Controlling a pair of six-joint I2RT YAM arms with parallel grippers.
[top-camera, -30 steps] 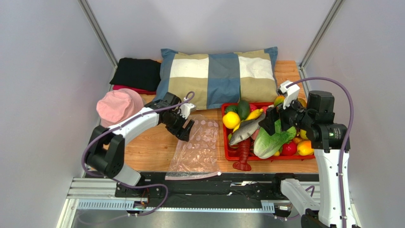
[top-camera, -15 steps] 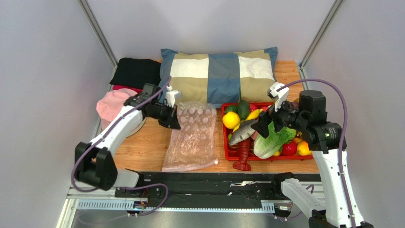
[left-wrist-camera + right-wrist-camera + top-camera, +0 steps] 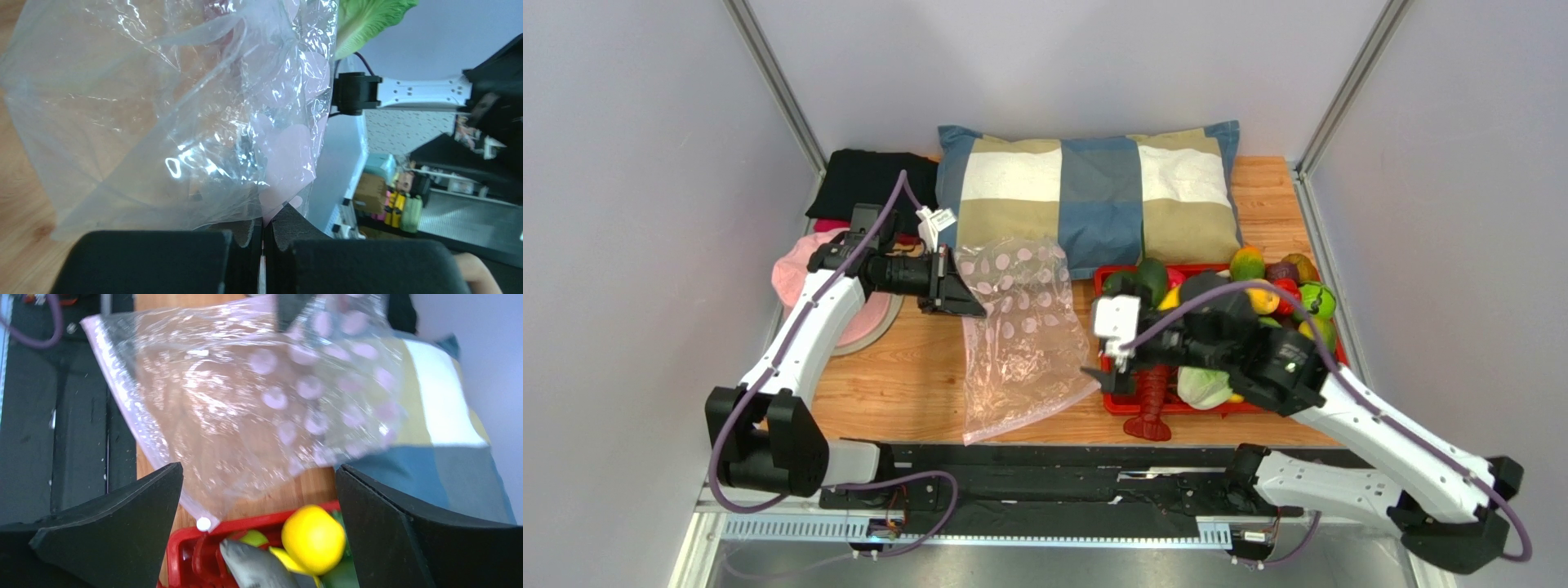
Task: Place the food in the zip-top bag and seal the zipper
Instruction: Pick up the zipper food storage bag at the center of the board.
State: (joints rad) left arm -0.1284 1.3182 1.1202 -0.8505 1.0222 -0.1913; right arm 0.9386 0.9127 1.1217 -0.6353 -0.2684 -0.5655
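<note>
The zip-top bag [image 3: 1020,337], clear with pink dots, hangs tilted from its left edge, and my left gripper [image 3: 952,292] is shut on that edge. The left wrist view shows the film [image 3: 184,122] pinched between the closed pads of that gripper [image 3: 264,229]. The zipper [image 3: 141,432] runs along the bag's near edge to a white end bead. My right gripper [image 3: 258,478] is open and empty beside the bag's near right corner, over the left rim of the red tray [image 3: 184,551]. The food lies in the tray: grey fish [image 3: 251,563], lettuce [image 3: 1204,390], avocado [image 3: 1151,279].
A checked pillow [image 3: 1087,196] lies behind the bag and tray. A pink hat [image 3: 799,276] and black cloth [image 3: 873,184] sit at the back left. A red toy lobster [image 3: 1151,404] hangs over the tray's front. A yellow lemon [image 3: 313,539] is in the tray.
My left gripper shut on the bag and pulled its left edge up. The right arm swung left from above the tray to the bag's near corner.
</note>
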